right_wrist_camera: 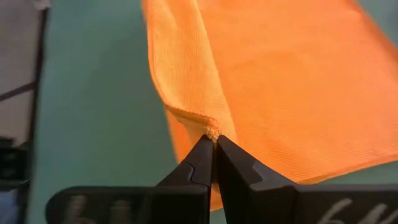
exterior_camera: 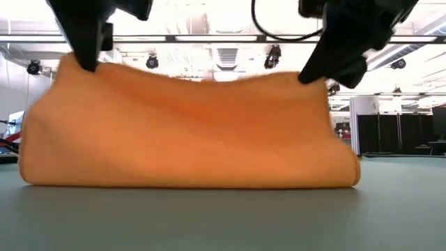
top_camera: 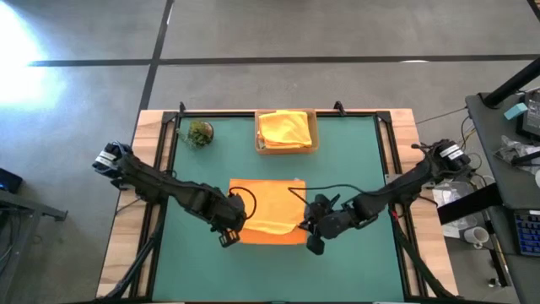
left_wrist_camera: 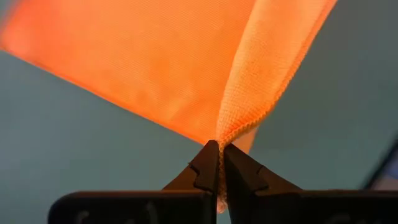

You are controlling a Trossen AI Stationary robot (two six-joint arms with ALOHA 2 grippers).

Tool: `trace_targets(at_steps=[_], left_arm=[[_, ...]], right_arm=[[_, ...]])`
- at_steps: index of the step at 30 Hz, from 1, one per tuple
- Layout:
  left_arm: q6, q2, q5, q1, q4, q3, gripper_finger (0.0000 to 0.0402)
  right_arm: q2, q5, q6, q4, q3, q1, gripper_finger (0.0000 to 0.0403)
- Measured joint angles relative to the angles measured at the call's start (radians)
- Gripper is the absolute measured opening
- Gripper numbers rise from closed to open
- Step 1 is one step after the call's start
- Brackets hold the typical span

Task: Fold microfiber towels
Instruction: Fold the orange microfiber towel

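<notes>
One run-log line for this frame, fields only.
stage: mid-fold | left gripper: shut on orange towel corner | right gripper: shut on other corner | edge lifted off green mat | tray: yellow towel

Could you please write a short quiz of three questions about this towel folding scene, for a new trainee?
1. True or false: both grippers are shut on corners of the orange towel.
2. Multiple choice: where does the yellow towel lie? A) in the cardboard tray B) flat on the green mat C) in the right gripper
3. Fill in: the small round greenish object sits on the mat beside the ____.

Key
1. True: the left gripper and the right gripper each pinch one corner, lifted off the mat.
2. A
3. tray
</notes>
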Motion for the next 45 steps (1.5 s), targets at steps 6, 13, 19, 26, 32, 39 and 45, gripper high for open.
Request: trace_targets(at_steps=[6, 13, 19, 26, 32, 39, 45], left_arm=[[0.049, 0.0, -0.116, 0.049, 0.002, -0.032, 0.0], [0.102, 0.0, -0.18, 0.148, 0.004, -0.083, 0.0], [0.104, 0.0, -0.199, 0.23, 0.007, -0.123, 0.0], [0.18, 0.0, -0.197, 0.281, 0.135, -0.172, 0.0], [0.205, 0.0, -0.202, 0.299, 0.196, -0.197, 0.0], [0.223, 0.0, -0.204, 0.325, 0.194, -0.228, 0.0], [0.267, 0.0, -0.229, 0.355, 0.198, -0.229, 0.0001]], right_arm=[[0.009, 0.041, 0.003, -0.077, 0.003, -0.058, 0.0008], [0.004, 0.058, 0.01, -0.165, 0.002, -0.16, 0.0008], [0.044, 0.058, 0.026, -0.161, 0.0, -0.229, 0.0008], [0.09, 0.051, 0.119, -0.164, 0.0, -0.249, 0.0008], [0.083, 0.052, 0.142, -0.164, 0.0, -0.26, 0.0008], [0.083, 0.055, 0.171, -0.168, 0.0, -0.299, 0.0008], [0.083, 0.055, 0.19, -0.171, 0.0, -0.328, 0.0008]])
